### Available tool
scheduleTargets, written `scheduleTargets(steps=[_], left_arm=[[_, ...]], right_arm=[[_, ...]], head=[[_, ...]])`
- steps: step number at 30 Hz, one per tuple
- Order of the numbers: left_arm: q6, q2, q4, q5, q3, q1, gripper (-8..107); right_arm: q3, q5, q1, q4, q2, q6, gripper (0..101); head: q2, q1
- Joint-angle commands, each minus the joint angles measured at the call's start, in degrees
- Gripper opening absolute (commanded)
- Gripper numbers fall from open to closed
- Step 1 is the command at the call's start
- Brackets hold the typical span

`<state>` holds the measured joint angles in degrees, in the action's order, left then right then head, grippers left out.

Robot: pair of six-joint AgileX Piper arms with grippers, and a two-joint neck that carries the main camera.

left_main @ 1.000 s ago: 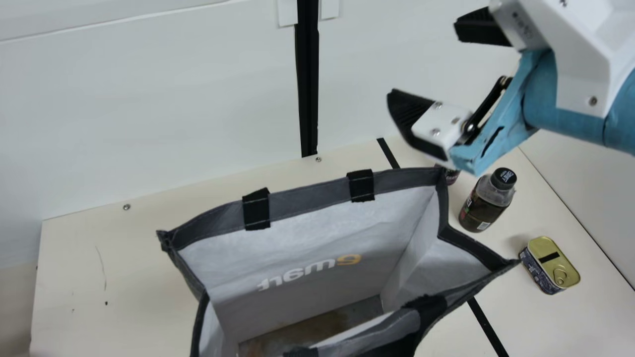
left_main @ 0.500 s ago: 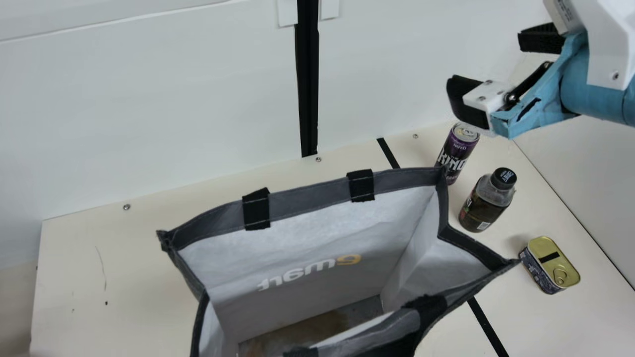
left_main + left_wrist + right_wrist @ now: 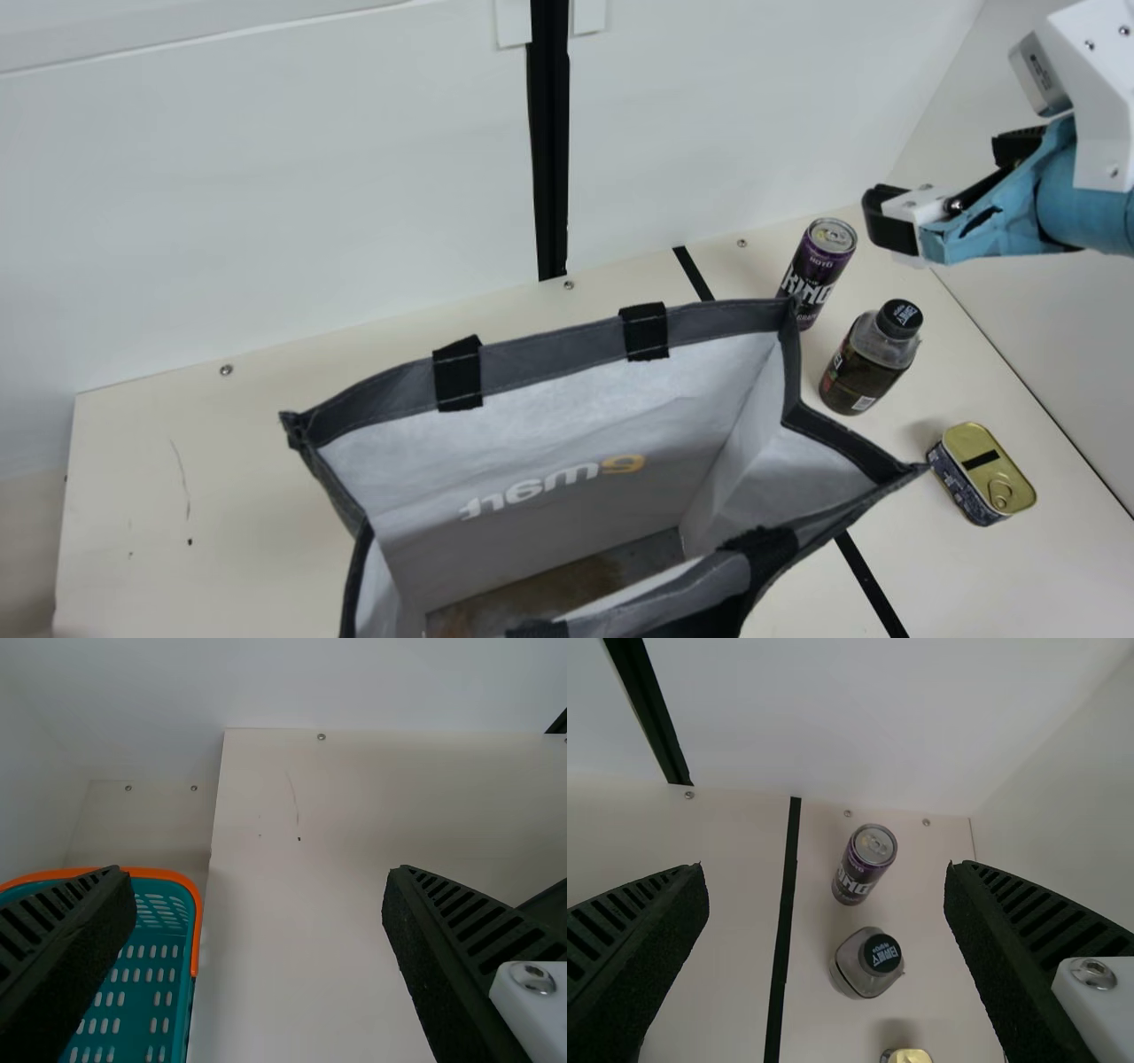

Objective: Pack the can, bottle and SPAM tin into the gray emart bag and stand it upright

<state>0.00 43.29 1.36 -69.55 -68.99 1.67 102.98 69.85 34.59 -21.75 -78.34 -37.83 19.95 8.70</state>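
Took clock bearings from the gray emart bag (image 3: 549, 354), as laid out in the main view. Found the same bag on the cream table (image 3: 221, 461) with its mouth open upward. Noted a black strap tab (image 3: 458, 374) on its far rim, toward eleven o'clock, and another (image 3: 645, 332) toward twelve.

Located the can (image 3: 811, 270) on the table between one and two o'clock, upright, with its lower part partly hidden by the bag's rim. Located the bottle (image 3: 864, 368) at two o'clock, near the can, upright and capped in black. Located the SPAM tin (image 3: 985, 470) at three o'clock, just beside the bag's corner in that view, lid up, with a pull ring and a short black mark on the lid.

Observed the right gripper (image 3: 939, 179) raised between one and two o'clock, farther out than the can and apart from it. Confirmed in the right wrist view, for this right gripper (image 3: 826, 868), two fingers spread wide. Checked the left gripper (image 3: 257, 873) in the left wrist view: likewise spread wide, above the table. Recorded there a teal basket (image 3: 190, 895) with an orange rim, partly hidden behind one finger.
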Motion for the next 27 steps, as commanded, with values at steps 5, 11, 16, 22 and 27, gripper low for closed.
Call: scheduleTargets(steps=[5, 11, 16, 22, 27], left_arm=[[0.0, 0.0, 0.0, 0.0, 0.0, 0.0, 90], [0.0, 0.0, 0.0, 0.0, 0.0, 0.0, 90], [0.0, 0.0, 0.0, 0.0, 0.0, 0.0, 90], [0.0, 0.0, 0.0, 0.0, 0.0, 0.0, 90], [0.0, 0.0, 0.0, 0.0, 0.0, 0.0, 90]], right_arm=[[-4.0, 0.0, 1.1, 1.8, 0.8, 1.4, 95], [-9.2, 0.0, 1.5, 3.3, 2.0, 3.2, 95], [-12.8, 0.0, 1.7, 4.0, 3.0, 3.4, 95], [-14.4, 0.1, 2.0, 4.3, 3.6, 3.0, 95], [-14.4, 0.0, 2.0, 4.5, 3.6, 3.0, 95]], head=[[0.0, 1.3], [0.0, 1.3], [0.0, 1.3], [0.0, 1.3], [0.0, 1.3]])
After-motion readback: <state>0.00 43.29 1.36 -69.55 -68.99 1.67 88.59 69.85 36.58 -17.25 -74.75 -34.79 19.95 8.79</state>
